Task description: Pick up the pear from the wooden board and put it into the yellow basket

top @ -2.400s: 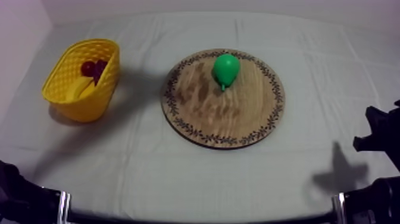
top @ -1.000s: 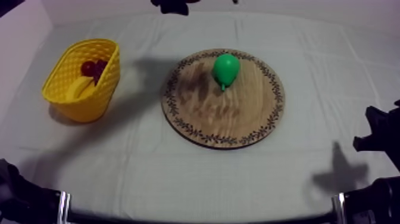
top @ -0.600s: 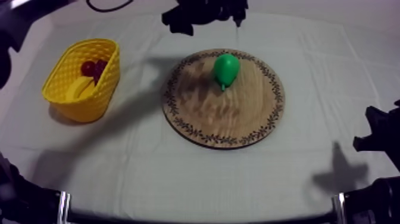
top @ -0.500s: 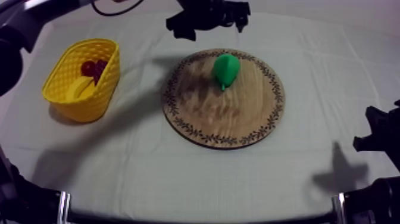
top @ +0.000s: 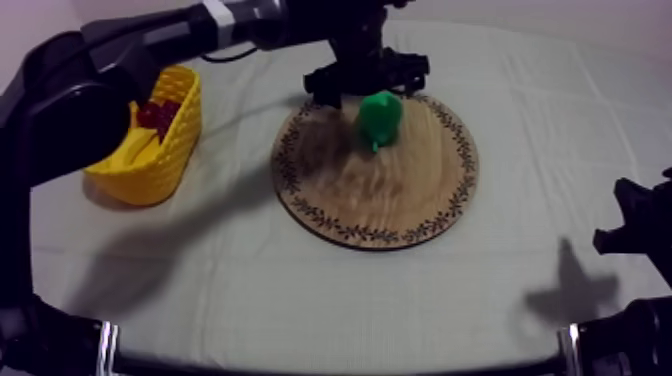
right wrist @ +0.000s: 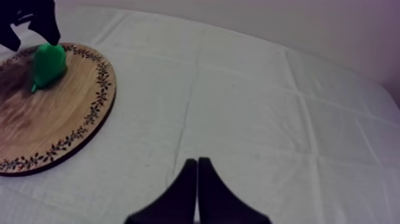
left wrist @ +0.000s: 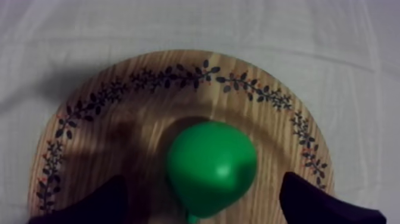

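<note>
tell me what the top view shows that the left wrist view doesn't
Top view's own: the yellow basket left of the wooden board, with a small red fruit inside it, and the right gripper low at the table's right side. Left wrist view's own: a close look at the open fingers, one on each side of the pear, not touching it. Both: the left gripper at the green pear, which lies on the board.

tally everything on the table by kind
round wooden board with patterned rim: 1
yellow woven basket: 1
toy fruit: 4 (green pear on the board; yellow banana, small red fruit and purple grapes in the basket)
total: 6
</note>
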Controlling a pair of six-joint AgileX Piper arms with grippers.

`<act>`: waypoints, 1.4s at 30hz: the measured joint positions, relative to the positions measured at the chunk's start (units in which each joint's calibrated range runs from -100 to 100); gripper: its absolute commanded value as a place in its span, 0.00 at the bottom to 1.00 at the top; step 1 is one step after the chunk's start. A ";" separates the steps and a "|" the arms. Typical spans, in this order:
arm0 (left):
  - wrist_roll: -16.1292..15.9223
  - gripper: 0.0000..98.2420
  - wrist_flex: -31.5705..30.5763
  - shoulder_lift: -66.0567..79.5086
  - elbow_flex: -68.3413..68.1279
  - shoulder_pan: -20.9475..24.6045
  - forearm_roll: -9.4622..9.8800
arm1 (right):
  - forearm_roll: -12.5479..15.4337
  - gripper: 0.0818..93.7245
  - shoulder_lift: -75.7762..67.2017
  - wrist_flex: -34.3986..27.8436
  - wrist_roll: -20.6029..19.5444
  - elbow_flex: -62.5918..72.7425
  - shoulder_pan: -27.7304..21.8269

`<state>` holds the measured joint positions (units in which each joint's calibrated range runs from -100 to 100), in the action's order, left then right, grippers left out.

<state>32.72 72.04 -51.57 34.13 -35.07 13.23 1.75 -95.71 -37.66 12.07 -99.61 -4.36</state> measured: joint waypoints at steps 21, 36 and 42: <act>0.76 0.96 0.25 -8.40 3.85 -0.21 1.30 | 0.00 0.00 0.00 0.00 0.06 0.00 0.00; -1.21 0.42 -1.98 -9.38 5.77 -0.32 2.40 | 0.00 0.00 0.00 0.00 0.06 0.00 0.00; -1.66 0.37 -1.87 -9.22 5.86 -0.41 3.05 | 0.00 0.00 0.00 0.00 0.06 0.00 0.00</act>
<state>31.06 70.17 -60.78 39.99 -35.48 16.28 1.75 -95.71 -37.66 12.13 -99.61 -4.36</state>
